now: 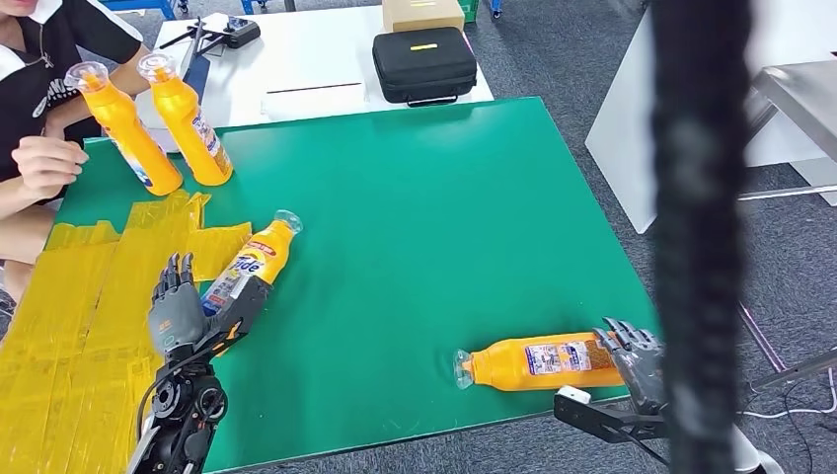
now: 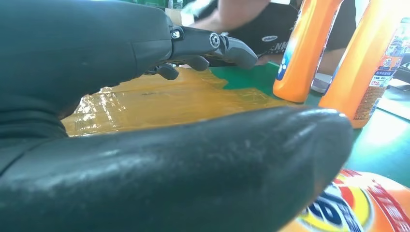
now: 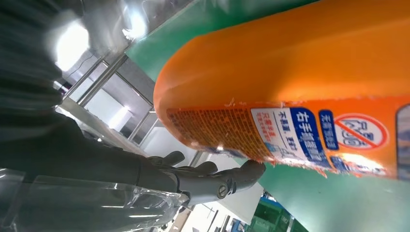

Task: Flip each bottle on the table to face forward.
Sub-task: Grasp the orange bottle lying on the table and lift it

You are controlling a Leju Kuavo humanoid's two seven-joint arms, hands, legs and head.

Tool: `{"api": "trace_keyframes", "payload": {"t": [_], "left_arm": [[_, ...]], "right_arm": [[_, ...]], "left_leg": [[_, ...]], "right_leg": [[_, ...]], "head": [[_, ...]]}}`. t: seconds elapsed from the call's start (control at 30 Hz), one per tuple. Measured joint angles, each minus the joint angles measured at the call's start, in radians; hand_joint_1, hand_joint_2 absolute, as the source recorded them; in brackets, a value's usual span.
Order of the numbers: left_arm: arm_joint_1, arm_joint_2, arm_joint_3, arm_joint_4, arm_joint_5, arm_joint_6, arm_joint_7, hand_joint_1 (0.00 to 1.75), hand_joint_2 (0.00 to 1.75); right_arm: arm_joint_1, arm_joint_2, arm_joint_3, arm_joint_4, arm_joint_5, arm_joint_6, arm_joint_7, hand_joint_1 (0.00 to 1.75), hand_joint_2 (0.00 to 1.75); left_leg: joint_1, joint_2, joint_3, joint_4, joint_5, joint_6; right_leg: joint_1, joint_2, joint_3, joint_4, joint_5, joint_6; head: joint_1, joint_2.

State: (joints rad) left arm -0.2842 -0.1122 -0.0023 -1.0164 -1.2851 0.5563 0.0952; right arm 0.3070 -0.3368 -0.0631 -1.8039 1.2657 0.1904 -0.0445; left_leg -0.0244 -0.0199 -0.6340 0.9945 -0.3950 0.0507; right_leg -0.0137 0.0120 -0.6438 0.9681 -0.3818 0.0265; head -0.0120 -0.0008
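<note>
Fingers of the right hand (image 1: 632,357) sit spread and empty at the base of the nearest lying bottle (image 1: 541,362), whose long axis runs across the front edge of the green tabletop (image 1: 424,197), cap toward the robot's left. Left hand (image 1: 180,306) is also open, fingers (image 1: 176,272) pointing away and thumb above the second lying bottle (image 1: 252,261), which angles up and away to its right. Farther back, two upright bottles (image 1: 188,123) stand beside a seated person (image 1: 39,163).

glossy orange plastic bottles (image 1: 541,362) lie on a matt green table (image 1: 434,227) beside shiny crinkled yellow film (image 1: 79,296).
</note>
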Motion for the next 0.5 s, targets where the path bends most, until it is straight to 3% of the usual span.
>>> {"api": "trace_keyframes", "payload": {"t": [0.07,0.1,0.2,0.33,0.5], "left_arm": [[0.000,0.000,-0.002,0.000,-0.013,0.007,0.010,0.00,1.31],[0.000,0.000,-0.003,0.000,-0.023,0.014,0.017,0.00,1.75],[0.000,0.000,-0.004,0.000,-0.039,0.035,0.028,0.00,1.75],[0.003,-0.004,-0.005,-0.015,0.010,0.049,-0.018,0.00,1.75],[0.023,-0.019,-0.029,-0.085,0.159,0.060,-0.136,0.00,1.75]], "right_arm": [[-0.002,0.000,0.000,0.007,0.000,0.000,0.000,0.00,1.75],[-0.004,0.000,0.001,0.010,0.000,0.000,0.000,0.43,1.75],[-0.011,0.000,0.006,0.021,0.004,-0.006,0.003,1.74,1.75],[-0.019,0.005,0.010,0.039,0.021,-0.044,0.009,1.75,1.75],[-0.031,0.025,0.011,0.056,0.054,-0.082,0.005,1.75,1.75]], "left_leg": [[0.000,0.000,0.000,0.000,0.000,0.000],[0.000,0.000,0.000,0.000,0.000,0.000],[0.000,0.000,0.000,0.000,0.000,0.000],[0.000,0.000,0.000,0.000,0.000,0.000],[0.000,0.000,0.000,0.000,0.000,0.000]], "right_leg": [[0.000,0.000,0.000,0.000,0.000,0.000],[0.000,0.000,0.000,0.000,0.000,0.000],[0.000,0.000,0.000,0.000,0.000,0.000],[0.000,0.000,0.000,0.000,0.000,0.000],[0.000,0.000,0.000,0.000,0.000,0.000]], "head": [[0.000,0.000],[0.000,0.000],[0.000,0.000],[0.000,0.000],[0.000,0.000]]}}
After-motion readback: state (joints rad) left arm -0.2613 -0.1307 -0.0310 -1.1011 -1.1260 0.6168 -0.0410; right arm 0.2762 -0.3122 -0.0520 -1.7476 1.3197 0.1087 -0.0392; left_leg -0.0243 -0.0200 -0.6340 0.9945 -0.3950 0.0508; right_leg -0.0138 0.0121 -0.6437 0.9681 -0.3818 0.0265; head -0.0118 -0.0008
